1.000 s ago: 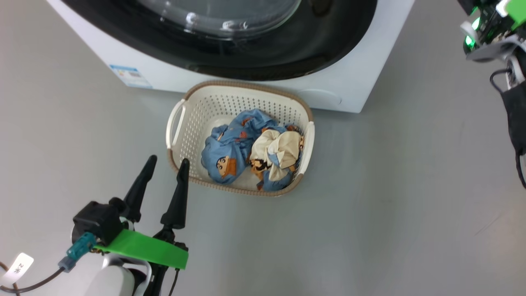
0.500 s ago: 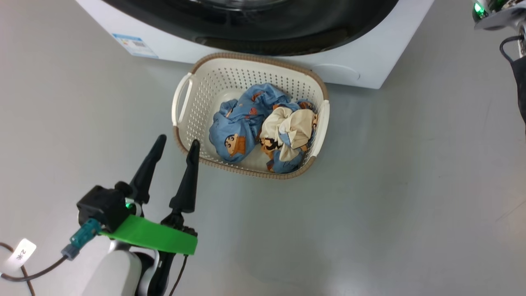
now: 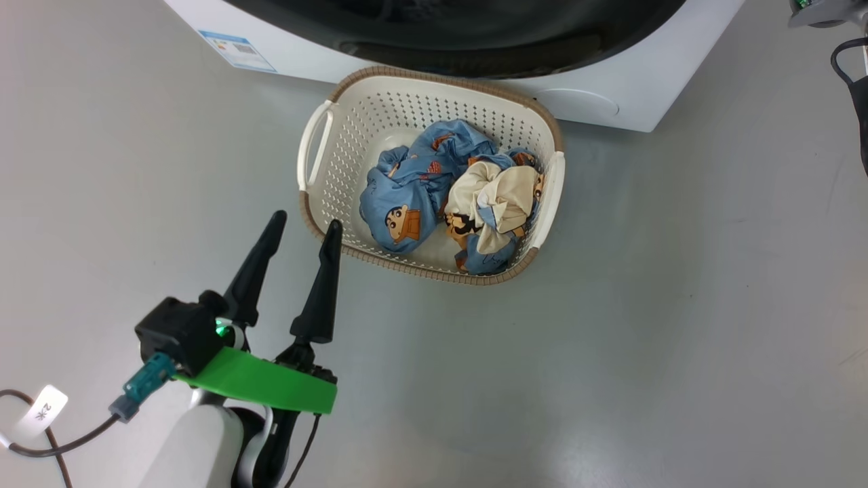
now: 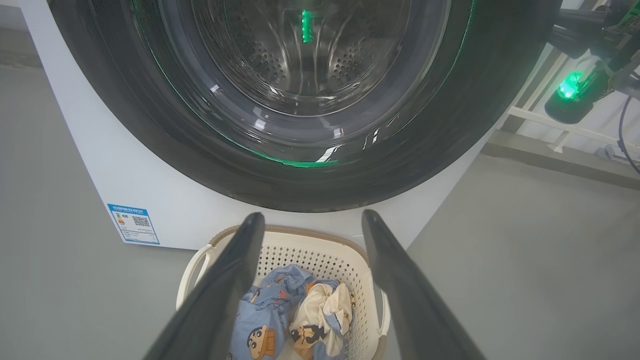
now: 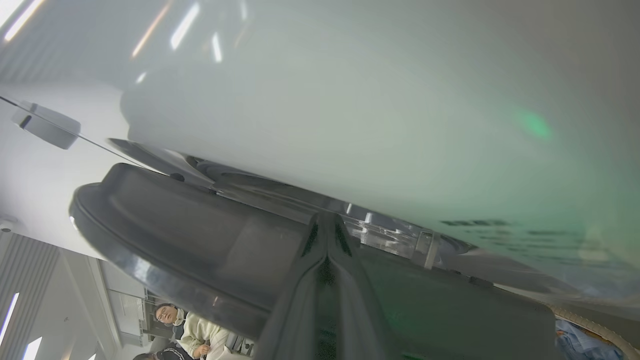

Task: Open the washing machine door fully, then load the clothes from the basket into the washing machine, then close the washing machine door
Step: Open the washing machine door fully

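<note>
The cream basket (image 3: 342,169) sits on the floor right in front of the white washing machine (image 3: 610,102). In it lie the clothes, a light blue garment (image 3: 407,196) and a cream one (image 3: 502,196). The glossy black washing machine door (image 4: 310,165) rises above the basket (image 4: 320,255). My left gripper (image 3: 306,221) hangs open and empty just left of the basket's near corner; its fingers frame the basket in the left wrist view (image 4: 312,216). My right gripper (image 5: 327,220) is shut, its tips at the gap between the door's dark rim (image 5: 200,240) and the machine's white front (image 5: 350,100).
Grey floor (image 3: 678,305) spreads around the basket. A blue label (image 3: 237,49) sits on the machine's lower left. Part of my right arm with a green light (image 4: 570,90) shows beside the door. A seated person (image 5: 195,332) is far behind.
The head camera has tilted, so the basket sits higher and further right and less of the door shows. The left gripper stays open beside the basket.
</note>
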Robot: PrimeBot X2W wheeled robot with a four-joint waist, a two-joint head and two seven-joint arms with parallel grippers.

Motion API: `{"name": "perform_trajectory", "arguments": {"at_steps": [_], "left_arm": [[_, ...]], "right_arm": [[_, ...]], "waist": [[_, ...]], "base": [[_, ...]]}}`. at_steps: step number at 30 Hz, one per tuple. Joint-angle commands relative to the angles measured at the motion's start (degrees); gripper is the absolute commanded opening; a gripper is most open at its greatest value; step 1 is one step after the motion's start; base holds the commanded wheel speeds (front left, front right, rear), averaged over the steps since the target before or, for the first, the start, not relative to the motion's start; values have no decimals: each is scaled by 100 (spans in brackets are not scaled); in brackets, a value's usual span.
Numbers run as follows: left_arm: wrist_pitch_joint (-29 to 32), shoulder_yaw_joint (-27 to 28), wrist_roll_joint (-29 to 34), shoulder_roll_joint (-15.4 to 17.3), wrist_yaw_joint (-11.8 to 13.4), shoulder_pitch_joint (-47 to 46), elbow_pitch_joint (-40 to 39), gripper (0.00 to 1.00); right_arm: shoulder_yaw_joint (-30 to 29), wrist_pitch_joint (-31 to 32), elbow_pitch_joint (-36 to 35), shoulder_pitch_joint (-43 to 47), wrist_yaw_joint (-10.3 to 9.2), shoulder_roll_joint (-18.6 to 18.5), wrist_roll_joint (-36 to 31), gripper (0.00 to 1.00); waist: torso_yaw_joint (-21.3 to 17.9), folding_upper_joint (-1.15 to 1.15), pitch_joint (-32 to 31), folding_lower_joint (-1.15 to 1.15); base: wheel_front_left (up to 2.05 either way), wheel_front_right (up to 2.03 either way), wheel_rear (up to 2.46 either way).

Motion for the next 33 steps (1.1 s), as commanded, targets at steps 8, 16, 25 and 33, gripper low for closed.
{"name": "perform_trajectory", "arguments": {"at_steps": [8,16,25,33], "left_arm": [[-36,163,-7,105,-9,-15,-66,100],[-36,176,27,129,-9,187,-3,100],[-36,236,53,145,-9,410,28,100],[-36,315,98,137,-9,681,29,100]], "right_arm": [[233,118,-317,259,9,251,-50,0],[448,274,-448,777,9,333,-35,0],[638,454,-595,1280,9,363,-2,0],[856,667,-816,1781,9,426,36,0]], "waist": [[-1,0,-262,0],[-55,0,-595,0],[-58,0,-953,0],[-39,0,-1259,0]], "base": [[0,0,0],[0,0,0],[0,0,0],[0,0,0]]}}
